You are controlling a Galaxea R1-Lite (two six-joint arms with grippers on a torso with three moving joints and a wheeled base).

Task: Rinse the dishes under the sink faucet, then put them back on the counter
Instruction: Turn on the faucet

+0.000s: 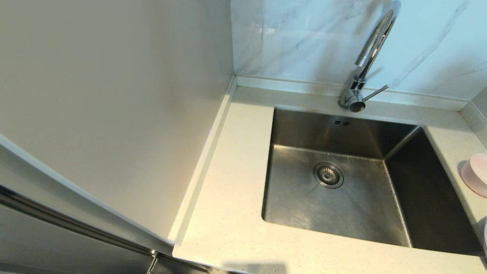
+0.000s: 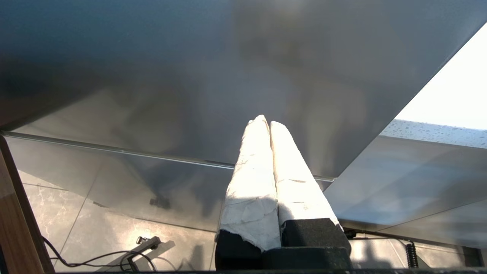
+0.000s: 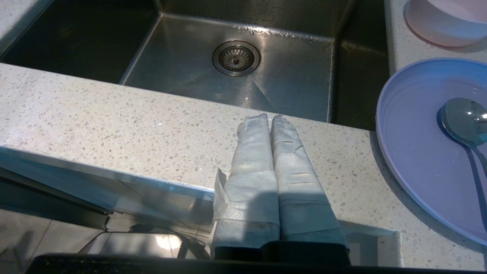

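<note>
The steel sink lies empty, its drain strainer in the middle. Behind it stands the chrome faucet. A pale pink bowl sits on the counter at the sink's right edge. In the right wrist view that bowl is beyond a lilac round plate that carries a metal spoon. My right gripper hovers shut and empty over the counter's front strip, left of the plate. My left gripper is shut and empty above counter height. The white dish is out of view.
A cream side wall rises left of the counter, and a marble backsplash runs behind the faucet. In the left wrist view a glossy grey cabinet front fills the space ahead, with cables on the tiled floor below.
</note>
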